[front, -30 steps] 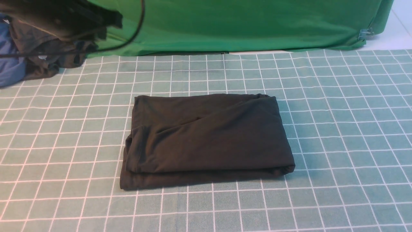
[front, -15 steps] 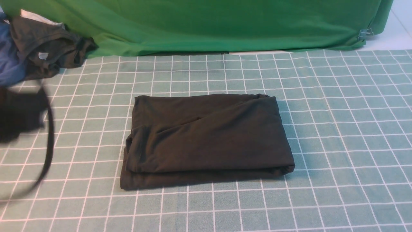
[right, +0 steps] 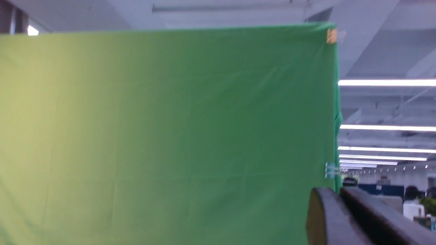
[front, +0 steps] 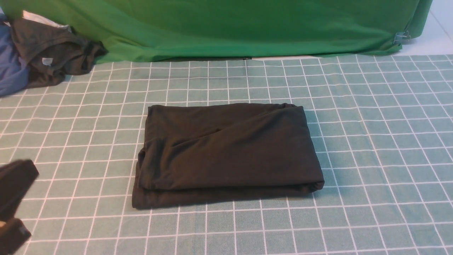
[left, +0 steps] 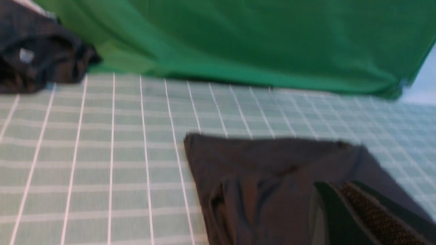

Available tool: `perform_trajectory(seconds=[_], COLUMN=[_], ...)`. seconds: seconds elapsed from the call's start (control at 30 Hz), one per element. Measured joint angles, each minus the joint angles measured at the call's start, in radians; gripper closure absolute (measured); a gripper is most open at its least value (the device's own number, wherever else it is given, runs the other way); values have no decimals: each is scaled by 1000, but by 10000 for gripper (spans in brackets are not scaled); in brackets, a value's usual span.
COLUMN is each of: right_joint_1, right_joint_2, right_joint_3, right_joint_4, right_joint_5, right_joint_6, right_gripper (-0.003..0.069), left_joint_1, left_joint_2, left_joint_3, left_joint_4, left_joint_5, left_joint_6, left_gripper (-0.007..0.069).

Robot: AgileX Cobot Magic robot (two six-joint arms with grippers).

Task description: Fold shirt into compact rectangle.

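The shirt [front: 226,154] lies folded into a squat black rectangle in the centre of the front view, flat on the counter [front: 371,141], which is covered by a pale green cloth with a white grid. Its layered folds show along the lower edge and the lower left corner, and no print is visible on the upper face.

In the upper left corner of the frame a dark grey garment [front: 53,56] with a small white tag sits crumpled beside a blue garment [front: 10,74], well apart from the shirt. A green backdrop [front: 247,28] hangs across the top of the frame.

The left gripper [left: 340,204] enters blurred at the lower left of the front view; its wrist view shows the fingers pressed together, empty, above the cloth to the left of the shirt.

The right gripper [right: 340,217] points up at the backdrop, holding nothing; its fingers look close together, but I cannot tell whether they meet.
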Motion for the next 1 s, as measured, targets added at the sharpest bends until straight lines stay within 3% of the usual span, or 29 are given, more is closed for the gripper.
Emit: perform_trajectory(seconds=[0.2, 0.83, 1.0], right_joint_1=[0, 0, 0], right_joint_2=[-1, -1, -1], right_joint_3=[1, 1, 1], right_joint_4=[0, 0, 0], right_joint_5=[-18, -17, -17], right_joint_6=[2, 3, 3], right_gripper=[501, 445, 433], left_joint_1=[0, 0, 0], left_joint_2=[0, 0, -2], left_joint_3=[0, 0, 0], left_joint_4=[0, 26, 82], left_joint_5=[-142, -111, -107], left_joint_6=[0, 0, 10], left_gripper=[613, 613, 613])
